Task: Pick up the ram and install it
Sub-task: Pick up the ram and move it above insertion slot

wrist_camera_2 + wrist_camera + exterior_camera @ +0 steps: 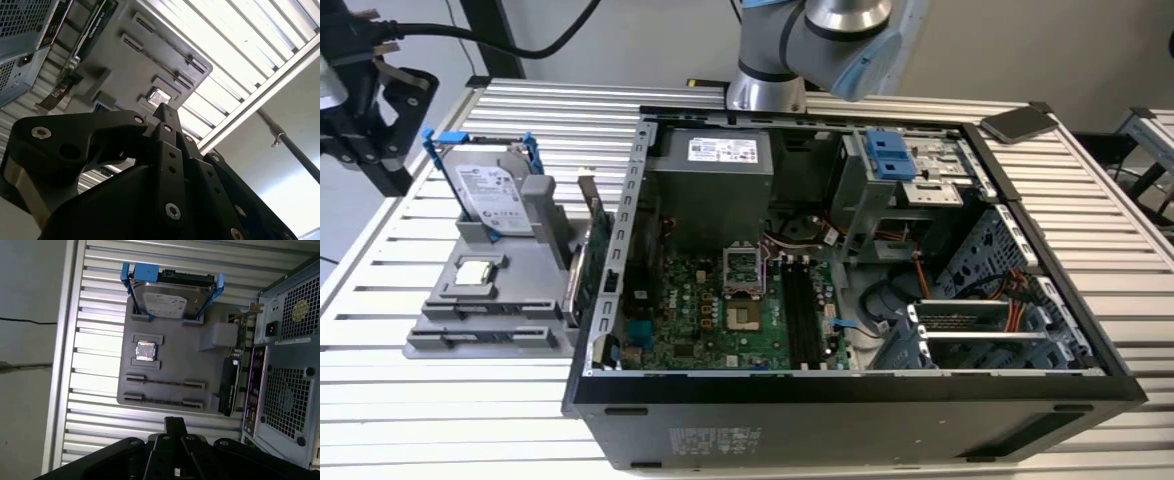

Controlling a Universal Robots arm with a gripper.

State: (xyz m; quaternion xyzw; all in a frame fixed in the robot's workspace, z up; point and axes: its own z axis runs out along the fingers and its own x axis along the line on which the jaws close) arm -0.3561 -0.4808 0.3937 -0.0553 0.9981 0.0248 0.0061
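Slatted aluminium table [454, 420], plain grey wall behind, a black cable trailing in at 11 o'clock of the exterior view. An open tower case [854, 425] lies on its side mid-table, with a grey parts holder [454, 310] at its 9 o'clock. The ram [500, 338] sits on edge in the holder's nearest slot, at 6 o'clock from the processor chip [478, 270] and the hard drive [491, 195]. Step in hand, as I judge it: the approach, with the pick not yet made. The gripper [175, 422] hovers over the holder, well apart from the ram, its pincer drawn narrow with the tips together and nothing between them. The black memory slots [803, 305] on the motherboard look unfilled. A grasp on so thin a board would likely want the tips parted and squared across its flat faces. It would also need clearance from the expansion card [594, 260] at the holder's 3 o'clock.
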